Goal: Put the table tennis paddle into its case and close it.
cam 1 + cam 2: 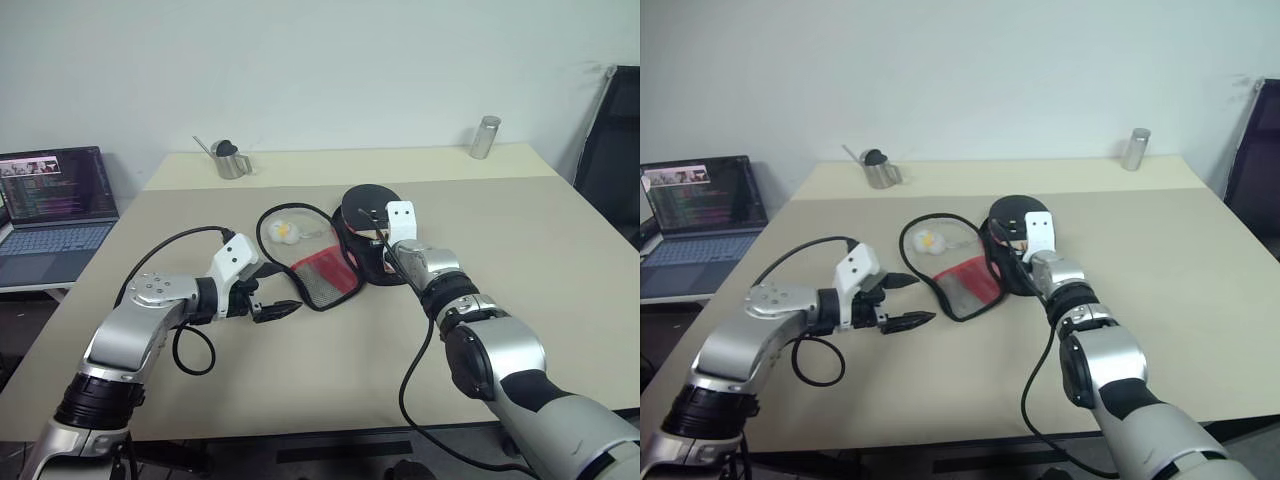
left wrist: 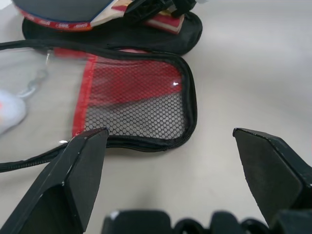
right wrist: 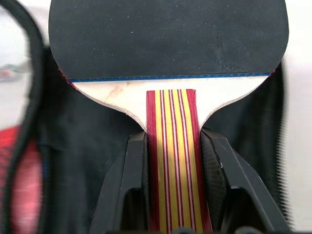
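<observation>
Paddle [image 3: 168, 53] sits at frame center over the open case [image 1: 325, 275], its striped handle clamped by the right gripper [image 3: 171, 161]. Lower left, the left gripper [image 1: 902, 302] hovers spread wide, holding nothing.

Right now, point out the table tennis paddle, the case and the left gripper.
table tennis paddle [image 3: 168, 34]: right wrist view, on the black rubber blade.
case [image 2: 141, 105]: left wrist view, on the mesh pocket of the open flap.
left gripper [image 1: 902, 300]: right eye view, midway between its open fingertips.
</observation>
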Controlling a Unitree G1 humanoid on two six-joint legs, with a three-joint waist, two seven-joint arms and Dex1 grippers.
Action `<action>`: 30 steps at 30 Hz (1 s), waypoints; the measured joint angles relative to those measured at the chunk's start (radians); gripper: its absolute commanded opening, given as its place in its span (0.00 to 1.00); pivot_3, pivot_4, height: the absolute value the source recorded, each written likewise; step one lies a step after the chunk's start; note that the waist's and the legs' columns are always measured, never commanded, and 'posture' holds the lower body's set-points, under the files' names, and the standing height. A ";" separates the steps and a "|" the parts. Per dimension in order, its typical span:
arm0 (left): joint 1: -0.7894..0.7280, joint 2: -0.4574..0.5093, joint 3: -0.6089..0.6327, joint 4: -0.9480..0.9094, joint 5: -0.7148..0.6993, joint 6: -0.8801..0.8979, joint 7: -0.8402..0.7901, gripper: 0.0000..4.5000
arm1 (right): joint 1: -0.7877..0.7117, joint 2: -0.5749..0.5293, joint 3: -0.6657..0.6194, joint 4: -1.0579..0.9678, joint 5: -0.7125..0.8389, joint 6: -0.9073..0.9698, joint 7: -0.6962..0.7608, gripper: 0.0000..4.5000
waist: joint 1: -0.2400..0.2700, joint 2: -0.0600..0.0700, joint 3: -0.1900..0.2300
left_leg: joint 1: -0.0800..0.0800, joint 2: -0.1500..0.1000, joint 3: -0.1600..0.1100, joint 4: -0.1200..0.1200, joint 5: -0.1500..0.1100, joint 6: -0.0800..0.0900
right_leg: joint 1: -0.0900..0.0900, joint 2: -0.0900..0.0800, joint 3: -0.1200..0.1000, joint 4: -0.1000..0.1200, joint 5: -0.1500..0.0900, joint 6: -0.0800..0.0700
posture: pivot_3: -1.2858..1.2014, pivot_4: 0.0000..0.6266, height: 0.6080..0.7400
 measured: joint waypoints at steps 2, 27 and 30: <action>0.008 0.007 0.006 -0.018 -0.001 0.013 0.010 1.00 | 0.000 -0.004 0.001 0.016 -0.006 -0.001 0.007 0.24 | -0.004 0.000 0.000 | 0.000 0.000 0.000 0.000 0.000 0.000 | 0.000 0.000 0.000 0.000 0.000 0.000 | 0.52 0.24 1.00; 0.036 0.025 0.023 -0.057 -0.021 0.041 0.037 1.00 | -0.007 0.005 0.066 0.027 -0.020 0.046 0.111 0.24 | -0.019 0.000 0.000 | 0.000 0.000 0.000 0.000 0.000 0.000 | 0.000 0.000 0.000 0.001 0.000 0.000 | 0.52 0.24 1.00; 0.036 0.025 0.023 -0.057 -0.021 0.041 0.037 1.00 | -0.007 0.005 0.067 0.027 -0.020 0.047 0.104 0.45 | -0.018 0.000 0.000 | 0.000 0.000 0.000 0.000 0.000 0.000 | 0.000 0.000 0.000 0.001 0.000 0.000 | 0.52 0.24 1.00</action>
